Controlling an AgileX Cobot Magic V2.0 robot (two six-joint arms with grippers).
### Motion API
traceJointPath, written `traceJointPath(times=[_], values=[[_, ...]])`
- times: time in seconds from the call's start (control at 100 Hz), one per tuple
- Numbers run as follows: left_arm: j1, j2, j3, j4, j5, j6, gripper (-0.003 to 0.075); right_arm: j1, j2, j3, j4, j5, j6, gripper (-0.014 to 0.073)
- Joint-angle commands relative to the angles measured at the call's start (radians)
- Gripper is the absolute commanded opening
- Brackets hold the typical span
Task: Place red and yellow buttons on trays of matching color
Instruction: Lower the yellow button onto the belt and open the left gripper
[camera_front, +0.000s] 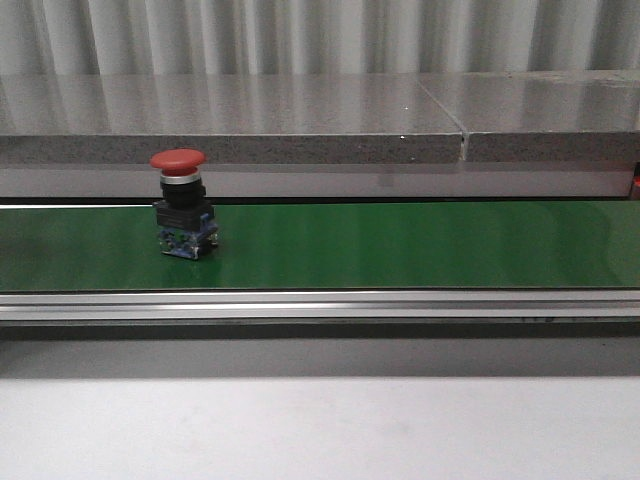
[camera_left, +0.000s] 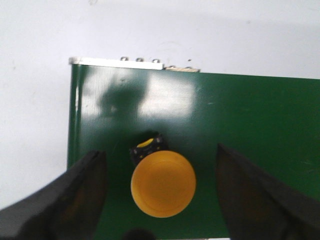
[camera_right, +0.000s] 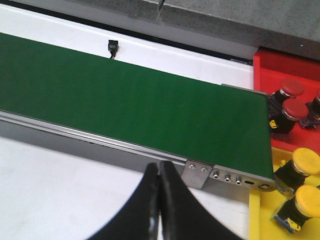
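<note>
One red button (camera_front: 180, 205) is standing on the glossy green belt (camera_front: 400, 245); left gripper (camera_left: 160, 200) is closing around one round-capped yellow button (camera_left: 163, 183); right gripper (camera_right: 159, 200) is pressing together

This looks like an industrial sorting test bench in a lab or workshop. The main sign is a long green conveyor belt with a silver aluminium side rail (camera_front: 400, 245), mounted on a plain white tabletop (camera_front: 320, 430). Behind the belt runs a speckled grey stone ledge (camera_front: 300, 125), and behind that a wall of pale corrugated metal sheeting (camera_front: 300, 35). Standing on the belt is a red mushroom-capped industrial push-button with a black body and blue base (camera_front: 183, 205). Just past the belt's end sit a bright red plastic tray (camera_right: 280, 67) and a bright yellow plastic tray (camera_right: 260, 220), each holding push-buttons of its own colour
</note>
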Motion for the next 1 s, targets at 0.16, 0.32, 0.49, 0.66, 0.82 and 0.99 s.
traceJointPath(times=[0.16,0.32,0.49,0.66,0.82,0.99], values=[[-0.096,-0.144,0.016,-0.006,-0.133,0.056,0.0011,-0.001,0.005,-0.027,-0.002,-0.07,-0.008,-0.0068],[-0.13,-0.207,0.093,-0.001,-0.219,0.059,-0.002,-0.001,0.005,-0.027,-0.002,-0.07,-0.008,-0.0068],[-0.15,-0.287,0.202,0.007,-0.329,0.059,-0.002,-0.001,0.005,-0.027,-0.002,-0.07,-0.008,-0.0068],[-0.17,-0.382,0.328,0.011,-0.437,0.061,-0.002,-0.001,0.005,-0.027,-0.002,-0.07,-0.008,-0.0068],[-0.189,-0.487,0.449,0.02,-0.519,0.061,-0.002,-0.001,0.005,-0.027,-0.002,-0.07,-0.008,-0.0068],[-0.216,-0.615,0.588,0.022,-0.615,0.061,-0.002,-0.001,0.005,-0.027,-0.002,-0.07,-0.008,-0.0068]])
